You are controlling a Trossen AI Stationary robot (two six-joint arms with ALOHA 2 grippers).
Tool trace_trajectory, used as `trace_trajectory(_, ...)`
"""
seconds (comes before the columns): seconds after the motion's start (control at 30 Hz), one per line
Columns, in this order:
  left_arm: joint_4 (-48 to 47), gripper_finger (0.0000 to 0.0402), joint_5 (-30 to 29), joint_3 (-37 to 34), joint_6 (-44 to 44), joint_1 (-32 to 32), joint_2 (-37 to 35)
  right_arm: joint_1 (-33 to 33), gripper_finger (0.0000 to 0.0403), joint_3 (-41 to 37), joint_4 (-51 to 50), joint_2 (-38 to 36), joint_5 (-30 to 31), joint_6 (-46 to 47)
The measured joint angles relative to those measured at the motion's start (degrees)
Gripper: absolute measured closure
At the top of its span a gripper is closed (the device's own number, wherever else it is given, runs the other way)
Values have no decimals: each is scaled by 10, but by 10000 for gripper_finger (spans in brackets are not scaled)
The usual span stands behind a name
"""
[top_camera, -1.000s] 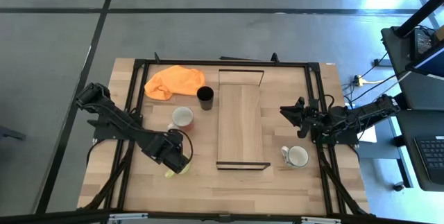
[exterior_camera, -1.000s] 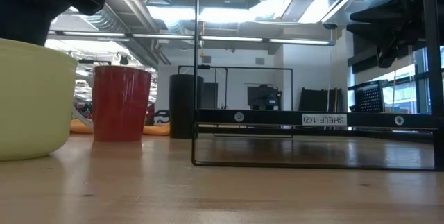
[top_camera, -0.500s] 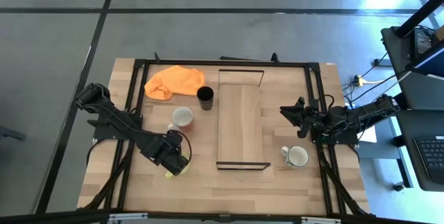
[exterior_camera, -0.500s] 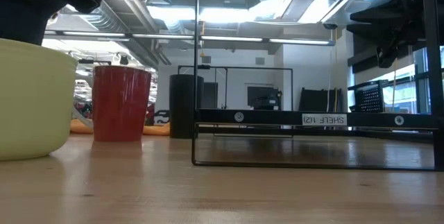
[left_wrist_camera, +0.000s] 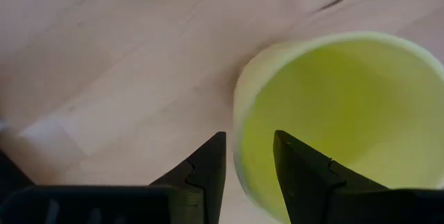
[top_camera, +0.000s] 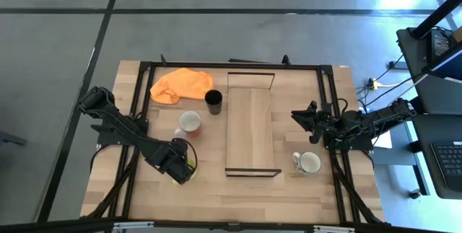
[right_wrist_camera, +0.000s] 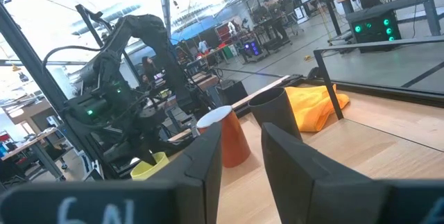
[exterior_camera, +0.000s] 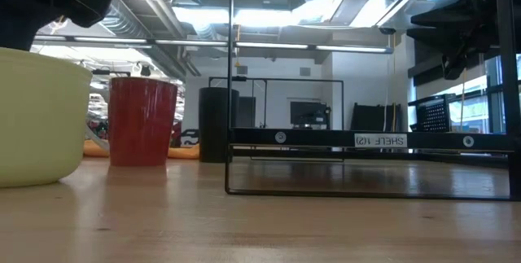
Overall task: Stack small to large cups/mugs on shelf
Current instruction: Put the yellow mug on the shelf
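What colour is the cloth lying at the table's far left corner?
Orange. The cloth shows best in the high view, beside the black cup.

1. The shelf (top_camera: 250, 128), a long narrow light-wood board with thin dark frame ends, is laid flat in the middle of the surface.
2. A black cup (top_camera: 214, 101) is set upright just beside the shelf's far left corner.
3. A mug with a reddish-brown outside and white inside (top_camera: 189, 122) is placed upright near the black cup.
4. A yellow-green mug (left_wrist_camera: 340, 113) is seen upright near the front left, its rim between the left hand's (left_wrist_camera: 248, 156) fingers.
5. A white mug (top_camera: 309, 163) is stood upright right of the shelf's near end.
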Motion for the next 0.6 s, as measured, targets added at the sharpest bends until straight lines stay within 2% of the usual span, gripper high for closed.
trace_trajectory(0.43,2,289,-1,0,-14,-2,0,0,298,0,0,0,0,0)
trace_trajectory(0.6,5,303,-1,0,-15,2,0,0,298,0,0,0,0,0)
